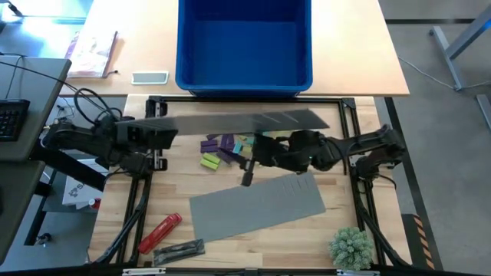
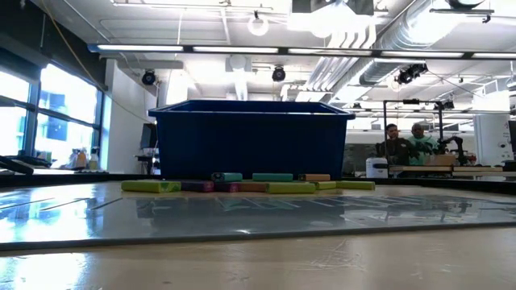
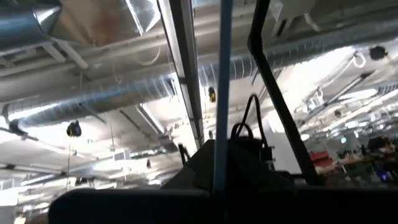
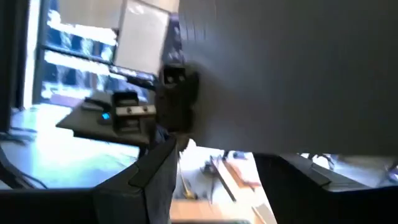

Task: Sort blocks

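The blocks (image 1: 222, 149), purple, lime and teal bars, lie in a loose heap mid-table; the low view shows them in a row (image 2: 250, 186) in front of the blue bin (image 2: 250, 141). Above them a long grey mat (image 1: 230, 120) hangs nearly on edge, running left to right. My left gripper (image 1: 163, 136) is shut on its left end. My right gripper (image 1: 249, 165) stands open over the blocks, and the mat's flat face (image 4: 298, 74) fills the view just ahead of its fingers (image 4: 146, 177). My left gripper pinches the left end of the grey mat between its two fingers. In its wrist view the mat shows as a thin edge (image 3: 221, 124) rising from between them. The mat is lifted clear of the table, tipped nearly on edge. My right gripper: I cannot tell whether a finger touches the mat.
A second grey mat (image 1: 257, 203) lies flat on the near half of the table. A red cylindrical tool (image 1: 159, 231) and a dark tool (image 1: 180, 249) lie near left, a small plant (image 1: 350, 247) near right. The blue bin (image 1: 244, 42) stands at the far edge.
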